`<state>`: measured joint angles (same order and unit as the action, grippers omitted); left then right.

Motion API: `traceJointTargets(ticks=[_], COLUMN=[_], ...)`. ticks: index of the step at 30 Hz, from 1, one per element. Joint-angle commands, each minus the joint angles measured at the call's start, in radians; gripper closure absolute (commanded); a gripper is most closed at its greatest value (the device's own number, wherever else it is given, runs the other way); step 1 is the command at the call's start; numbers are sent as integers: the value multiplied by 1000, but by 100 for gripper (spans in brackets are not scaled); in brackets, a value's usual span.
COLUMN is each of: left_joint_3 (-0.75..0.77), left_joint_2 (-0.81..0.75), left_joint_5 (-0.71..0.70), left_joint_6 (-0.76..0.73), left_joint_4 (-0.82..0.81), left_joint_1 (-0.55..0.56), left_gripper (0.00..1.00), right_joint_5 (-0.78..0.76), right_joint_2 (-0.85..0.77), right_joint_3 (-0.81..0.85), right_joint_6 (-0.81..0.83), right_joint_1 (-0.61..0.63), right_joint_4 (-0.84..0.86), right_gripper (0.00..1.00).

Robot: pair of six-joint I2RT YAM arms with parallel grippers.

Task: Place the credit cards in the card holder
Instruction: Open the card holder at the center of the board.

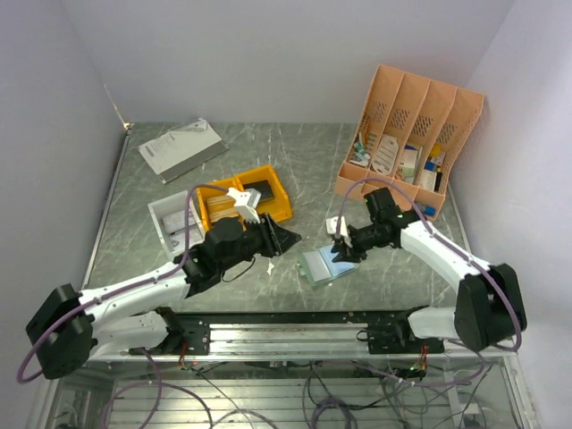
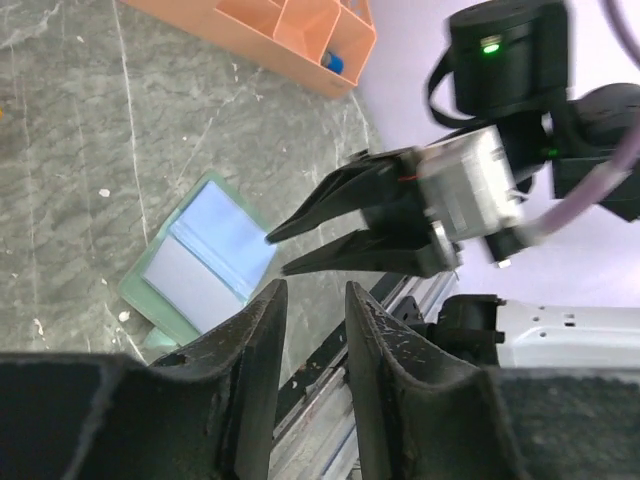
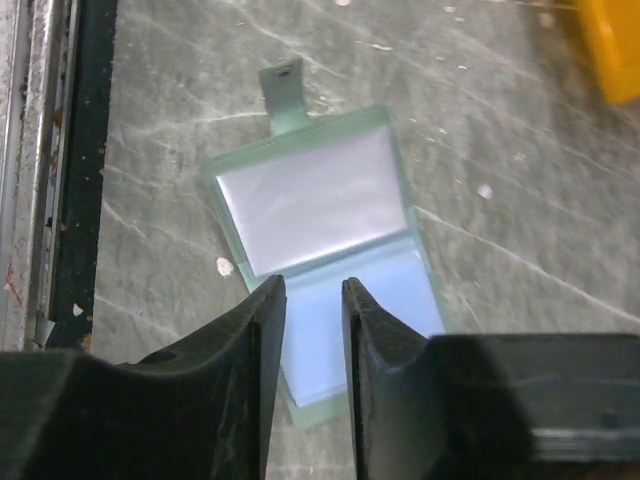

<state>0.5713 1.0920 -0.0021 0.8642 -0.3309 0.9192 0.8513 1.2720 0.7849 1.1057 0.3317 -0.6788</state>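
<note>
Card holder [image 1: 323, 266] lies open, near centre; right gripper [image 1: 340, 254] hovers over it, jaws apart, empty; left gripper [image 1: 291, 239] just left, likewise apart.

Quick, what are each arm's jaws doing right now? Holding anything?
Left gripper: jaws open, holding nothing.
Right gripper: jaws open, holding nothing, over the open card holder.

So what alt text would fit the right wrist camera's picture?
A small grey-green folding card holder lies open and flat on a grey marbled table, its light blue inside facing up. The right gripper, its two black fingers slightly apart and empty, points at the holder's lower half.
</note>
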Motion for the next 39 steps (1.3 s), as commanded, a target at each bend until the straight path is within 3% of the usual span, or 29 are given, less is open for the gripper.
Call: traceJointTargets(ticks=[1,6,10,18,24,32,39], left_joint_3=[-34,-74,-107,-34,68,246,467], left_joint_2=[-50,7,-16,-220,-280,-151,95], left_joint_5=[-28,44,-8,-257,-364,-458,-257], left_joint_6=[17,87,99,-2,-84,-223,-426], left_joint_4=[56,39,81,475,707,827,827], left_joint_1=[-11,-12,-12,-12,-12,-38,-165], left_gripper=[59,65,66,66,65,50,45], right_joint_5=[-56,-205,-271,-307,-230,-53,47], right_joint_2=[94,178,253,344,281,193,172], right_joint_3=[-8,-41,-15,35,54,98,209], right_joint_6=[150,55,4,-74,-68,-43,-57], right_joint_1=[102,232,286,326,310,192,115], right_joint_4=[30,167,197,216,145,41,-67], right_gripper=[75,80,82,82,82,80,76])
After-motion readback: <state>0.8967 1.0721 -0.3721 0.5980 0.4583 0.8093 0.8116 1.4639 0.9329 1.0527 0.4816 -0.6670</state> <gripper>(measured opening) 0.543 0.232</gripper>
